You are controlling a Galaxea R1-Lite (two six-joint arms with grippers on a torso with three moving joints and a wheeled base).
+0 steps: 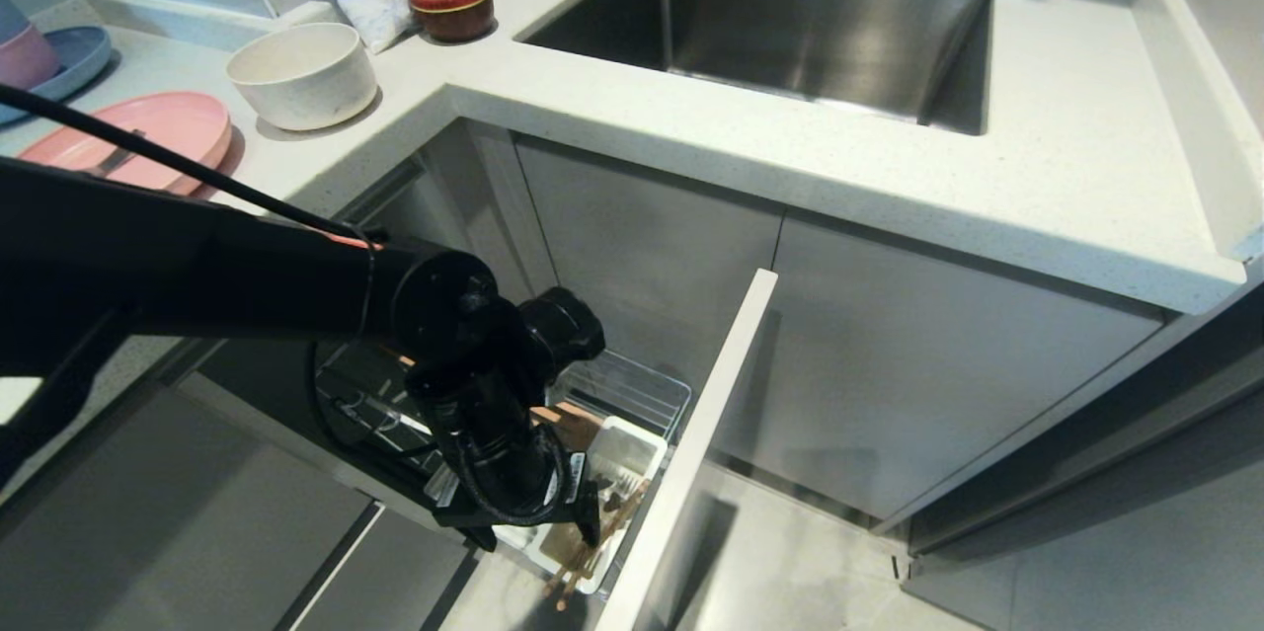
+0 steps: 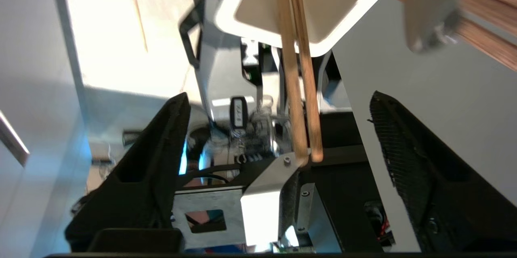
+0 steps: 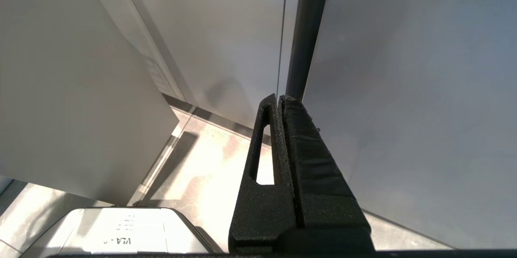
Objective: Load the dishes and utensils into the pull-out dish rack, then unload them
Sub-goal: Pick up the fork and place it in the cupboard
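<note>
The chopsticks (image 1: 592,537) lie in the white cutlery tray (image 1: 632,448) at the front corner of the pull-out dish rack (image 1: 642,389), just behind its pale front panel (image 1: 691,433). In the left wrist view the pair (image 2: 297,88) runs side by side, touching, its long axis reaching from inside the tray out over the rim, so the free ends overhang the tray toward the floor side; from the head view they seem to slope rather than lie flat, though the arm hides much of them.

The left gripper (image 2: 278,145) hangs right over the tray with its jaws spread wide, the chopsticks passing between the fingers (image 2: 161,149) without either pad touching them, so the pair looks released. The right gripper (image 3: 280,104) is parked low beside the cabinet fronts, fingers pressed together and empty.

Judging by this, loading has barely begun: the pink plate (image 1: 148,132) and the cream-white bowl (image 1: 301,73) wait on the countertop (image 1: 691,137), and I cannot find the fork or spoon. The rest of the loading and all the unloading remain.
</note>
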